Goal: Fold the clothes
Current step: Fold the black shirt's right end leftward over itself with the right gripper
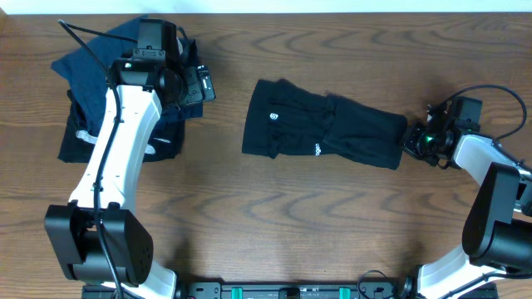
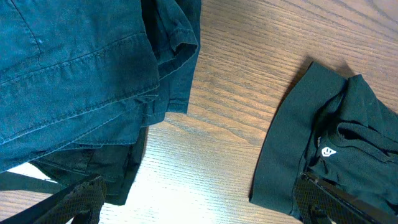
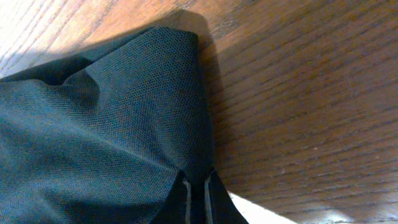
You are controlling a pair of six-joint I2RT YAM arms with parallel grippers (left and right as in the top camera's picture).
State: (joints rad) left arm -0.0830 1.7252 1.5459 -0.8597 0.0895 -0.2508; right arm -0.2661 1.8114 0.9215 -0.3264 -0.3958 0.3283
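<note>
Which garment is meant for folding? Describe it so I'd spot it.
On the brown wooden table, look to the middle: a long black soft-fabric top lies alone, its right end pinched by the right gripper. Unlike the navy blue garments heaped at the left, it bears small white logo prints.

Wooden table [image 1: 274,224]: brown, grained surface. Navy blue garments [image 1: 83,65] heaped at its far left. Dark piece with a white stripe [image 1: 73,143] lies touching them, nearer side.

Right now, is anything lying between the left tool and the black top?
Nothing visible does. Only bare table separates the left tool, open by the navy garments, from the black top. The right tool pinches its far end.
</note>
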